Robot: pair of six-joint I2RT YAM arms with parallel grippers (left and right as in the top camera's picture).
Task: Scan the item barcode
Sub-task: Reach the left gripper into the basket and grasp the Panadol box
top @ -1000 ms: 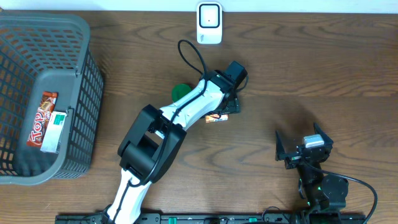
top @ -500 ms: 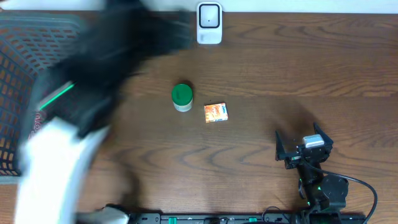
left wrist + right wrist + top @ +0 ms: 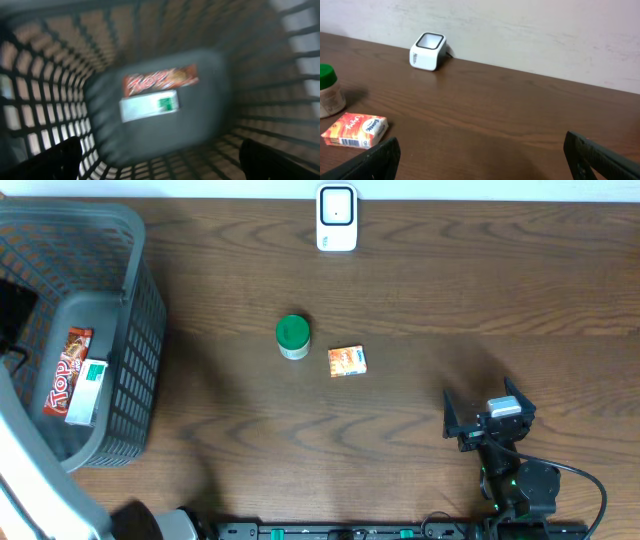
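The white barcode scanner (image 3: 336, 217) stands at the table's far edge, also seen in the right wrist view (image 3: 427, 51). A green-lidded jar (image 3: 292, 336) and a small orange box (image 3: 347, 361) rest mid-table with no gripper near them. My left gripper (image 3: 160, 167) hangs open above the grey basket (image 3: 135, 290) and looks down on a red candy bar (image 3: 160, 80) and a white-and-green box (image 3: 149, 105) on its floor. My right gripper (image 3: 488, 420) sits open and empty near the front right. From it the orange box (image 3: 355, 130) lies to the left.
The basket's mesh walls (image 3: 45, 115) ring the left gripper's view. The white left arm (image 3: 35, 480) crosses the front left corner. A pale wall (image 3: 520, 30) rises behind the scanner.
My left arm has swung from the orange box at mid-table over to the basket at the left, uncovering the jar and box. The right arm has not moved.
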